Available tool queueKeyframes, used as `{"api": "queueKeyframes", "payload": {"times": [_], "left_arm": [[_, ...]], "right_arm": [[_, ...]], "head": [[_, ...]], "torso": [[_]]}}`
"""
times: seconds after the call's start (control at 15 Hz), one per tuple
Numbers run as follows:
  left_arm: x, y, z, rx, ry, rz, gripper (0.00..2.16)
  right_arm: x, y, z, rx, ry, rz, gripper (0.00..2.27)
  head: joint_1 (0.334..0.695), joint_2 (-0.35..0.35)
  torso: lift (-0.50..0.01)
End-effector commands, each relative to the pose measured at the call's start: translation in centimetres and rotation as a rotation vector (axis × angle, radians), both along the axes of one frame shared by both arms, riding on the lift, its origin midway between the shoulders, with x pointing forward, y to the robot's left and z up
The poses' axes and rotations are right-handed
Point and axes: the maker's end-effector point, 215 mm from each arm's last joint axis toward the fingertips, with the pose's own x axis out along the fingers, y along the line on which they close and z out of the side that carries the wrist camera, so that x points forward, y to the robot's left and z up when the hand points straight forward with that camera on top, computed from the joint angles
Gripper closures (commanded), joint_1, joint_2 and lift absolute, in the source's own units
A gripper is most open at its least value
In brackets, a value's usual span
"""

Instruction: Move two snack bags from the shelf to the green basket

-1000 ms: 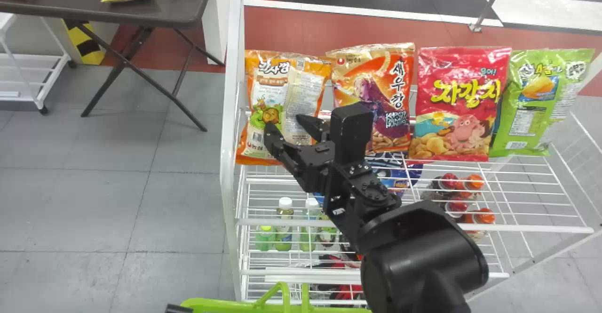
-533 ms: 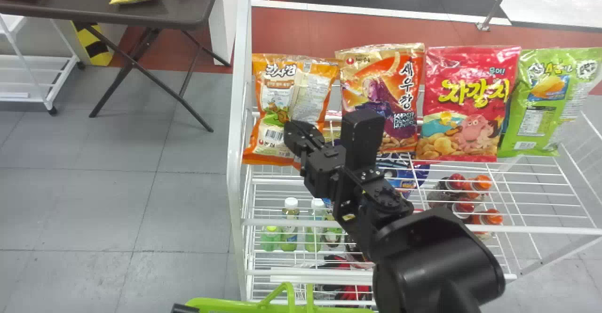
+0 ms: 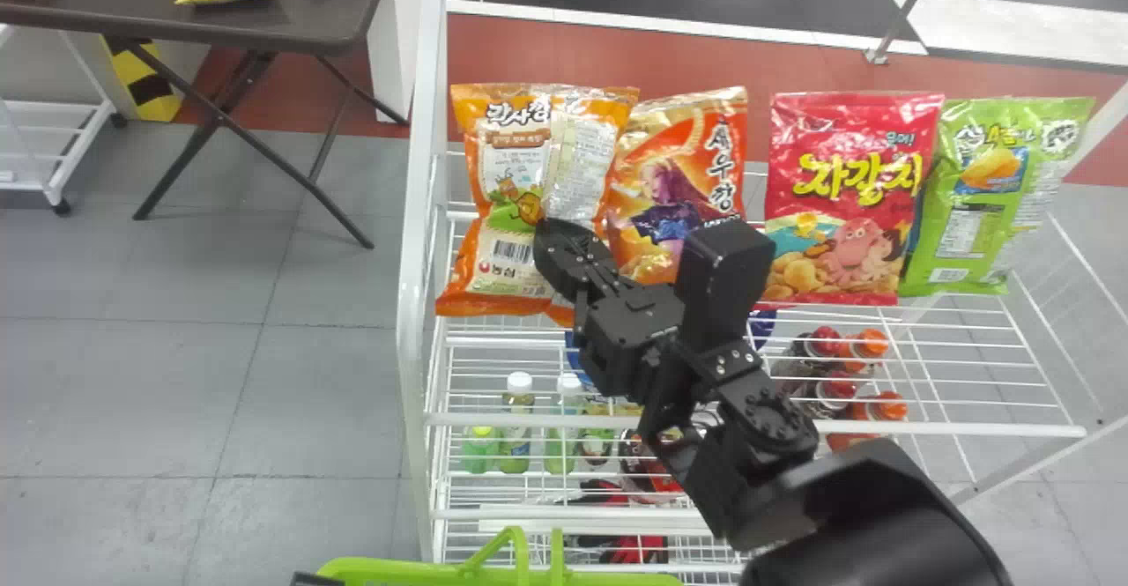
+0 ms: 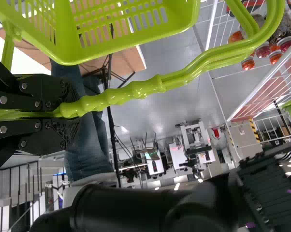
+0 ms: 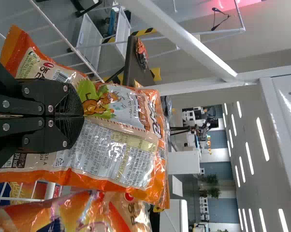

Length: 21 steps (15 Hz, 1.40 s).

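In the head view my right gripper [image 3: 553, 239] is shut on the orange-and-white snack bag [image 3: 507, 150], at the shelf's left end. The right wrist view has the right gripper [image 5: 81, 116] pinching the middle of that bag [image 5: 121, 154], which bulges around its fingertips. Beside it leans the orange shrimp snack bag [image 3: 674, 189], partly behind the arm. Red [image 3: 850, 181] and green [image 3: 969, 216] bags stand farther right. The green basket [image 3: 414, 570] is at the bottom edge. My left gripper [image 4: 77, 117] is shut on the handle of the green basket [image 4: 126, 29].
The white wire rack [image 3: 419, 286] has an upright post just left of the held bag. Bottles [image 3: 517, 432] stand on a lower level, with red-capped ones [image 3: 833, 392] to the right. A dark table [image 3: 300, 26] with more snacks is at the back left.
My right gripper went from open to shut on the orange-and-white bag. The shrimp snack bag next to it now leans toward it. The head view has shifted slightly, moving the whole scene.
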Motion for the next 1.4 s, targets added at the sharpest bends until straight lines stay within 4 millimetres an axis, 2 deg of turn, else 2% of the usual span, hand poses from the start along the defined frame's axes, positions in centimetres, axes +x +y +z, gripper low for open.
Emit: {"api": "queueKeyframes", "payload": {"times": [0.0,0.13,0.33,0.53,0.67,0.87,1.0,1.13,1.33], "left_arm": [[0.2,0.1,0.0,0.004,-0.007,0.005,2.12],[0.6,-0.1,0.4,0.005,-0.023,0.010,2.12],[0.9,-0.3,0.5,0.005,-0.031,0.014,2.12],[1.2,-0.3,0.5,0.015,-0.041,0.023,2.12],[1.5,-0.5,0.7,0.019,-0.048,0.032,2.12],[1.8,-0.5,0.7,0.035,-0.063,0.036,2.12],[1.9,-0.4,0.8,0.038,-0.068,0.038,2.12],[1.9,-0.4,0.8,0.041,-0.070,0.039,2.12],[2.0,-0.4,0.7,0.049,-0.071,0.040,2.12]], "right_arm": [[-3.0,-0.9,1.4,0.017,0.012,0.010,2.24],[-5.8,-2.0,2.0,-0.008,0.046,0.026,2.24],[-10.1,-5.5,0.3,-0.096,0.193,0.035,2.24],[-15.7,-8.5,-2.7,-0.149,0.424,0.075,2.24],[-19.1,-10.6,-4.5,-0.179,0.585,0.087,2.24],[-22.9,-14.3,-5.9,-0.202,0.752,0.075,2.24],[-25.3,-14.4,-6.3,-0.153,0.844,0.111,2.24],[-25.9,-12.9,-6.3,-0.113,0.855,0.158,2.24],[-27.2,-10.5,-7.5,-0.086,0.896,0.217,2.24]], "head": [[0.695,-0.183],[0.695,-0.200],[0.695,-0.267],[0.695,-0.350],[0.695,-0.350],[0.695,-0.350],[0.695,-0.350],[0.695,-0.350],[0.695,-0.350]], "torso": [[-0.017],[-0.017],[-0.017],[-0.017],[-0.017],[-0.017],[-0.017],[-0.017],[-0.017]]}}
